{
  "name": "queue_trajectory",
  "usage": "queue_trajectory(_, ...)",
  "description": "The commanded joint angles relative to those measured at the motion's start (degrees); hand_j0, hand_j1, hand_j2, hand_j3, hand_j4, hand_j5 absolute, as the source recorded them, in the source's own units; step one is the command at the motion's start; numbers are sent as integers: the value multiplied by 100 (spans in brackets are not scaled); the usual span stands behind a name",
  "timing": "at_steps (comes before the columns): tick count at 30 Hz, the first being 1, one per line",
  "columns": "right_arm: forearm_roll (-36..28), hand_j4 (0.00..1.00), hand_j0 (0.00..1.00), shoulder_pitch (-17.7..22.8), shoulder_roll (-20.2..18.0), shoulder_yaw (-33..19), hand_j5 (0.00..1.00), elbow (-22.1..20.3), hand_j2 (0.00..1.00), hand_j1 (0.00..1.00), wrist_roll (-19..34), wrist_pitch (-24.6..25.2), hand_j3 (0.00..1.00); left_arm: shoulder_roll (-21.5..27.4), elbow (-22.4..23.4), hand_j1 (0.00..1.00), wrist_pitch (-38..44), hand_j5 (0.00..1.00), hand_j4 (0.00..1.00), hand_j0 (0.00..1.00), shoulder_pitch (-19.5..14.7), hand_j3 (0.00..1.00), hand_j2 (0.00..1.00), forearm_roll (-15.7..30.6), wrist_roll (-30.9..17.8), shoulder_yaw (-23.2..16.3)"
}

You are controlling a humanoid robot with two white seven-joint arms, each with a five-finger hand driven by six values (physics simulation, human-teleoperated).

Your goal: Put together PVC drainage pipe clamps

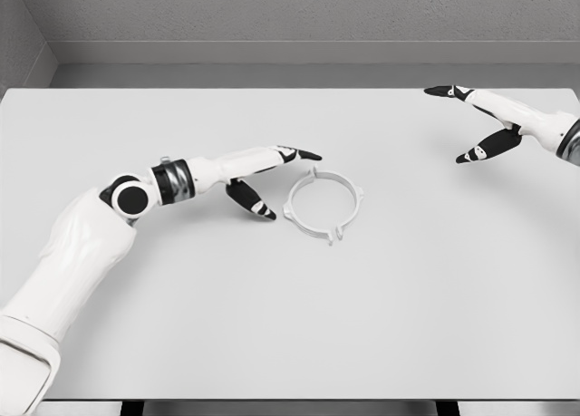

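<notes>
A white ring-shaped pipe clamp lies flat near the middle of the white table, with small tabs on its rim. My left hand reaches in from the lower left and hovers just left of the clamp. Its fingers are spread: the long fingers stretch past the clamp's upper left edge and the thumb points at its left side. Nothing is held. My right hand floats at the far right of the table, open and holding nothing, well away from the clamp.
The table's back edge is a little way from a grey wall. Its front edge runs along the bottom of the picture.
</notes>
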Motion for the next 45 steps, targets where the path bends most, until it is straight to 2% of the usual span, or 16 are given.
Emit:
queue_trajectory(1,-45,100,100,0,-4,-6,100,-21,100,100,-2,15,100,-21,0,100,13,100,100,100,0,100,100,44,2,-8)
queue_trajectory(36,-45,100,100,0,-4,-6,100,-21,100,100,-2,15,100,-294,-8,100,13,100,100,100,-44,100,100,26,2,-131)
queue_trajectory(38,-45,100,100,0,-4,-6,100,-21,100,100,-2,15,100,-346,-8,100,13,100,100,100,-53,100,100,-132,19,-131)
queue_trajectory(45,-45,100,100,0,-13,-6,100,-21,100,100,-2,15,100,-364,-26,100,13,100,100,100,-62,100,100,-149,28,-131)
